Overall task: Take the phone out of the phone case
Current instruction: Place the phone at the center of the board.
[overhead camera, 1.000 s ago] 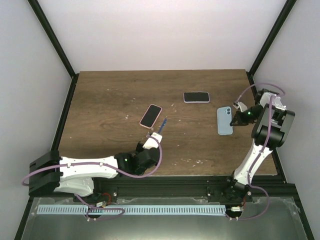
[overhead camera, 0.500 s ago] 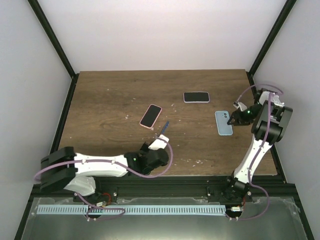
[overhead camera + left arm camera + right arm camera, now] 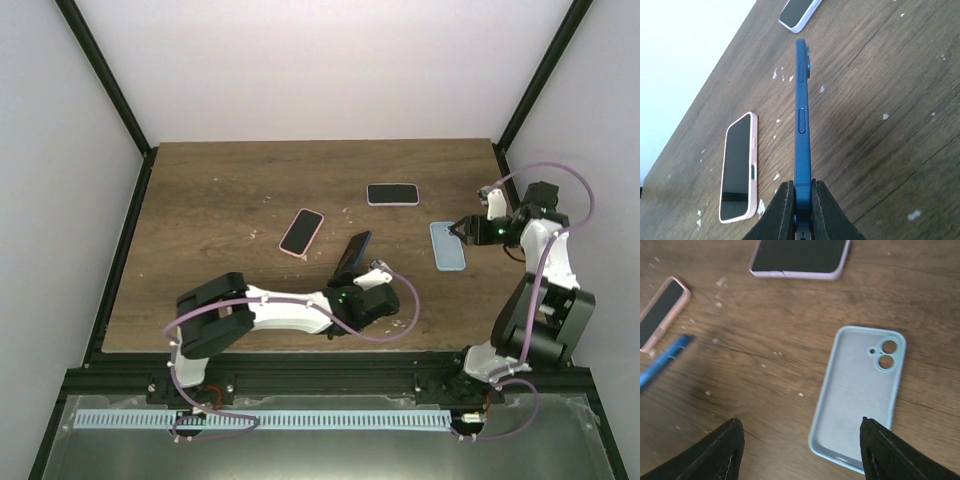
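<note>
The blue phone (image 3: 802, 125) is out of its case and stands edge-on above the table, pinched at its lower end by my left gripper (image 3: 801, 194), which is shut on it. From above, the phone (image 3: 352, 256) tilts up over the table's middle with the left gripper (image 3: 365, 270) below it. The empty light-blue phone case (image 3: 860, 395) lies flat, inside up, camera holes at the far end. My right gripper (image 3: 800, 450) hangs open over its near end, holding nothing. In the top view the case (image 3: 449, 246) lies just left of the right gripper (image 3: 465, 231).
A phone in a pink case (image 3: 301, 232) lies screen-up left of the held phone. Another in a lavender case (image 3: 392, 194) lies farther back. The wooden table (image 3: 220, 200) carries small white specks. Black frame posts run along both side edges.
The right gripper has opened and let go of the light-blue case, which now lies flat. The left arm has swung right, carrying the blue phone toward the table's middle.
</note>
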### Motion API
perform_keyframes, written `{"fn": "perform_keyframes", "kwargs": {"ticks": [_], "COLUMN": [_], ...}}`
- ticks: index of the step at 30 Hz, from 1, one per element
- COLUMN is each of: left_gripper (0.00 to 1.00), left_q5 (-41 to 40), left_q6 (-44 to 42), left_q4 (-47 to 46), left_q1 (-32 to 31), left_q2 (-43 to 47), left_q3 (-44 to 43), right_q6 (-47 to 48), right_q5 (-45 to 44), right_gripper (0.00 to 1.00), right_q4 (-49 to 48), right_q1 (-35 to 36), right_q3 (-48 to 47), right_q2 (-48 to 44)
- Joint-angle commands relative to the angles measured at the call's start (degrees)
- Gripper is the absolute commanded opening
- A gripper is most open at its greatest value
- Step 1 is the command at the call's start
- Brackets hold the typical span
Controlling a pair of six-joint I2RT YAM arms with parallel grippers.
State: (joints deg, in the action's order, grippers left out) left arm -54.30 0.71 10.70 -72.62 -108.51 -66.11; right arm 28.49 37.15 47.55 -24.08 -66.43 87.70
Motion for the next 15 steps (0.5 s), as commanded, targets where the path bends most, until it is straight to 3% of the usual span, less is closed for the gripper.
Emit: {"fn": "perform_keyframes", "kwargs": {"ticks": [1, 6, 11, 15], "left_gripper": [0.0, 0.0, 0.0, 0.15], "left_q5": [-4.6, -1.6, 2.0, 3.9], "left_q6": [-1.7, 4.6, 7.0, 8.5], "left_q4": [6.8, 19.8, 23.0, 24.6], "left_q1": [0.2, 0.2, -1.2, -1.2], "left_q2": [-6.2, -14.5, -18.0, -20.3], "left_q3": [-9.0, -19.0, -23.1, -25.8], "right_q6": [-9.6, -16.1, -15.6, -15.4], "right_q5": [7.7, 10.6, 12.3, 13.0], "right_gripper": [0.65, 0.7, 0.73, 0.73], "right_q4": [-12.4, -22.3, -22.8, -23.4], "right_q1": [0.7, 0.6, 0.6, 0.6], "right_q3": [6.8, 14.0, 14.6, 16.1], "right_q2": [-8.5, -14.0, -14.1, -13.6]}}
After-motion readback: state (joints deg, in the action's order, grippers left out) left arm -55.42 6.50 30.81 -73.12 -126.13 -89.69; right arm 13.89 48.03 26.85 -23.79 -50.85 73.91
